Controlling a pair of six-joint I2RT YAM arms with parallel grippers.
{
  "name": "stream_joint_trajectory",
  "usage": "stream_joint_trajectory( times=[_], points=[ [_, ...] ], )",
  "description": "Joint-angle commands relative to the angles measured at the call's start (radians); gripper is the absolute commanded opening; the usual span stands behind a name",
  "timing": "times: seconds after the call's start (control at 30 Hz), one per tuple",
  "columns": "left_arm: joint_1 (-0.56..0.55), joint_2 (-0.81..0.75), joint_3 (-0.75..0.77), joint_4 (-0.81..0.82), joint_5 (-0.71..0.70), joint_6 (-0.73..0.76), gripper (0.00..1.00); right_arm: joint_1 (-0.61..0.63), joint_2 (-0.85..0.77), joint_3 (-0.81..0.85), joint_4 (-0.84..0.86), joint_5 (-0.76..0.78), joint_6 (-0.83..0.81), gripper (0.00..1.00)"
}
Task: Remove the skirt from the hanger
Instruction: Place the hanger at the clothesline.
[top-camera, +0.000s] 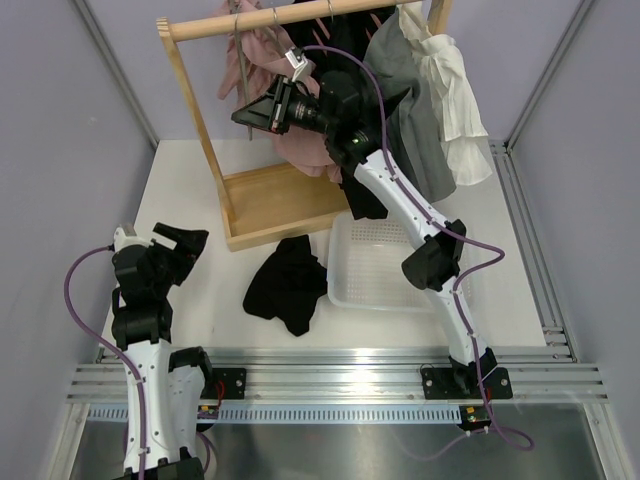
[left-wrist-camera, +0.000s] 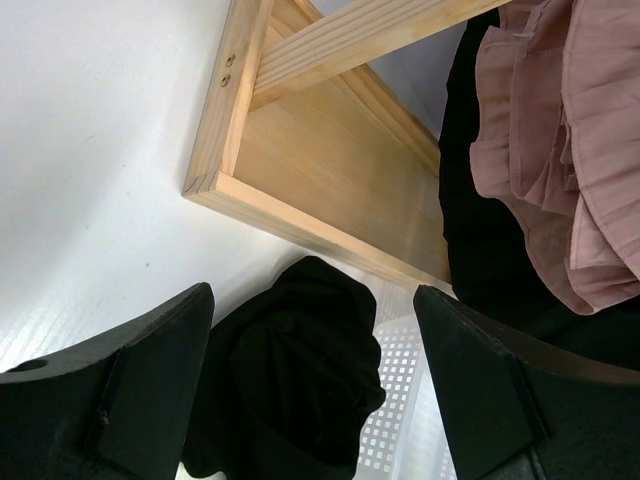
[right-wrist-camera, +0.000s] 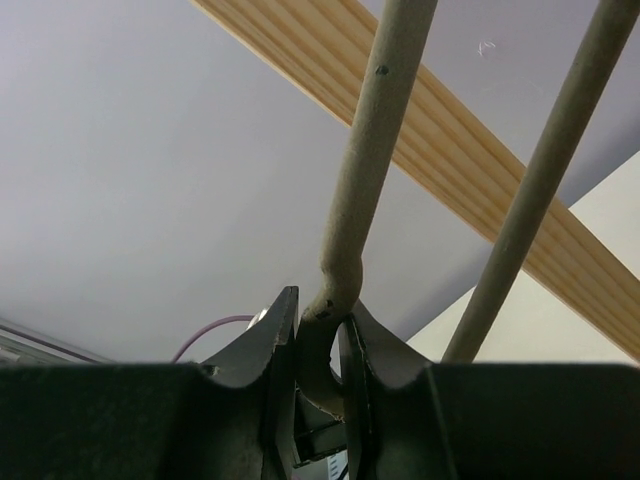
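Note:
The pink ruffled skirt (top-camera: 303, 152) hangs from the wooden rail (top-camera: 215, 24) of the rack, partly hidden behind my right arm. In the left wrist view the skirt (left-wrist-camera: 560, 150) shows at the upper right. My right gripper (top-camera: 243, 115) is raised to the rack and is shut on a grey-beige hanger rod (right-wrist-camera: 375, 150), pinched between its jaws (right-wrist-camera: 318, 305). A second rod (right-wrist-camera: 540, 190) runs beside it under the rail (right-wrist-camera: 480, 150). My left gripper (top-camera: 185, 240) is well above the table at the left, open and empty (left-wrist-camera: 312, 295).
A black garment (top-camera: 285, 285) lies crumpled on the table against a white perforated basket (top-camera: 375, 285). The rack's wooden base tray (top-camera: 275, 200) sits behind them. Grey and white clothes (top-camera: 445, 100) hang on the rail's right end. Dark fabric (left-wrist-camera: 480, 230) hangs behind the skirt.

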Motion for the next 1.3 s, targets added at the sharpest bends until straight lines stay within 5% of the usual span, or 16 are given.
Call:
stream_joint_trajectory(
  times=[0.0,0.47,0.63,0.8,1.27],
  points=[
    [-0.002,-0.001,-0.002,0.072,0.034,-0.004,0.86,-0.03,-0.031,-0.025,-0.013,0.01,0.012,0.13],
    [-0.014,-0.025,-0.002,0.076,0.06,-0.021,0.86,-0.02,-0.197,-0.183,0.007,-0.068,-0.126,0.55],
    [-0.021,-0.037,-0.006,0.085,0.077,-0.029,0.86,-0.02,-0.281,-0.294,0.036,-0.161,-0.211,0.82],
    [-0.031,-0.043,-0.006,0.102,0.097,-0.038,0.86,-0.019,-0.401,-0.393,0.007,-0.217,-0.318,0.99],
    [-0.052,-0.061,0.0,0.115,0.117,-0.055,0.87,0.007,-0.562,-0.485,-0.332,0.121,-0.725,0.99]
  ],
)
